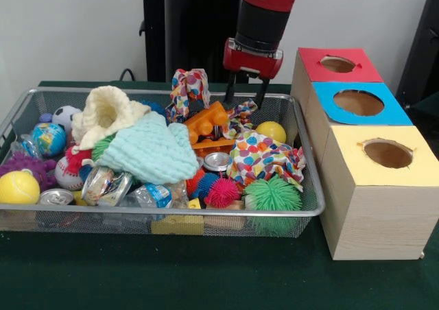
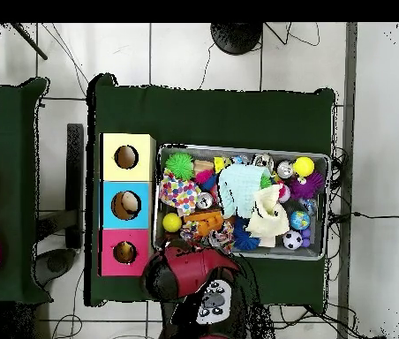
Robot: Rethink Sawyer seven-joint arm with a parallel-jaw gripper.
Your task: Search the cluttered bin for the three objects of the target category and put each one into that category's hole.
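Front view: gripper (image 1: 247, 96) hangs over bin's (image 1: 310, 207) far edge, jaws released, nothing held, tips just above orange toy (image 1: 206, 123) and spotted cloth (image 1: 262, 156). Search step apparently in hand; target category unclear. Three holed boxes (image 1: 374, 180) stand beside bin. Next move likely calls for descent onto chosen item among clutter.

A lab: tiled floor (image 2: 203, 53), trailing cables (image 2: 62, 44), cloth-covered table (image 1: 206, 276).

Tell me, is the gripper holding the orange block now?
No. The gripper hangs open above the orange block, with nothing between its fingers.
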